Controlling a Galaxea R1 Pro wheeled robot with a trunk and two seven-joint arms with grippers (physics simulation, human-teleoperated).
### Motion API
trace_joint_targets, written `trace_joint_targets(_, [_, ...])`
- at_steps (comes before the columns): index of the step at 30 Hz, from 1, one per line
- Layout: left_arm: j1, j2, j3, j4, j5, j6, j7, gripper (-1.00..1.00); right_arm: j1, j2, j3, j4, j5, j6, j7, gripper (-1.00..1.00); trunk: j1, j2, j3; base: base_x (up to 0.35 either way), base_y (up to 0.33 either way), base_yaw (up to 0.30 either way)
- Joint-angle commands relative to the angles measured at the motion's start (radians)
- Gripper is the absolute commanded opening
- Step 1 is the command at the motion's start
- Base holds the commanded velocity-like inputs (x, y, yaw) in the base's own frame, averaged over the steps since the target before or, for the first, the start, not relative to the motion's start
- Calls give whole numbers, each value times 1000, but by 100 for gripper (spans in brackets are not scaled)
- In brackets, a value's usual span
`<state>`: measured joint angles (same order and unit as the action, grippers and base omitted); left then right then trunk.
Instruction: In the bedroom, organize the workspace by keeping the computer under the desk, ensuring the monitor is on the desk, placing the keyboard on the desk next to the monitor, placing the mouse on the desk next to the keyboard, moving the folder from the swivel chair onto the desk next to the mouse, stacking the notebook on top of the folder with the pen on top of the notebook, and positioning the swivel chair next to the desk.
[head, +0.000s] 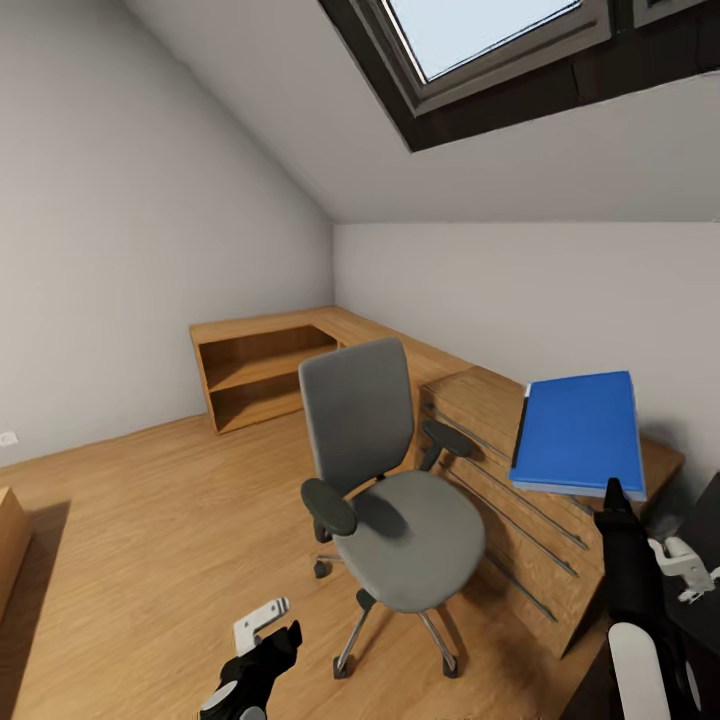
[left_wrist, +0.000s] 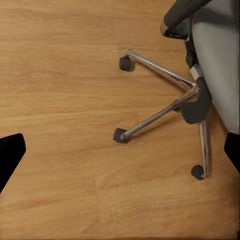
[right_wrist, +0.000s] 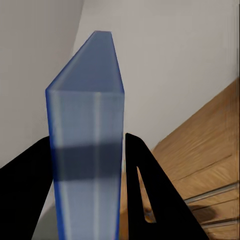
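The right gripper (right_wrist: 87, 165) is clamped on the folder (right_wrist: 87, 130): the right wrist view looks along its pale blue edge, with one dark finger (right_wrist: 142, 185) pressed against each side, a grip the head view shows too. In the head view the right gripper (head: 612, 495) reaches up from the lower right and holds the one blue folder (head: 580, 430) by its near edge, raised and tilted above the wooden drawer cabinet (head: 520, 490). The left gripper (head: 262, 628) hangs low over the wooden floor (head: 150, 520); the left wrist view shows its two fingertips (left_wrist: 10, 155) wide apart with nothing between them. That view also shows three chrome legs and three casters of the single swivel chair (left_wrist: 200, 90). The swivel chair (head: 395, 500) stands just beside the cabinet, its seat bare.
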<state>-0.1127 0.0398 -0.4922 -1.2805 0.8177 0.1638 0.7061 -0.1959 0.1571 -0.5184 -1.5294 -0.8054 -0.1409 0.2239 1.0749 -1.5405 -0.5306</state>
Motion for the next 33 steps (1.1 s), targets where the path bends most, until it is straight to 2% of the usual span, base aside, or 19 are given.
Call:
trace_joint_targets(1, [-1,-2,-2,4,0,3,6,100,-1,1,-1,1,-11,0,8,-100,-4,7,2,0,0,-261])
trace_joint_targets(4, [-1,-17,-2,25,-8,3,6,100,-1,1,0,4,-11,0,8,-100,-16,28,12,0,0,-261])
trace_joint_targets(7, [-1,-31,-1,38,-33,3,6,100,-1,1,0,6,-10,0,8,-100,-27,49,21,0,0,-261])
trace_joint_targets(12, [-1,-36,0,43,-55,3,6,100,-1,1,0,7,-9,0,8,-100,-46,84,37,0,0,-262])
trace_joint_targets(33, [-1,-49,2,59,-62,2,6,100,-1,1,1,8,-7,-19,8,-100,-127,231,102,0,0,-264])
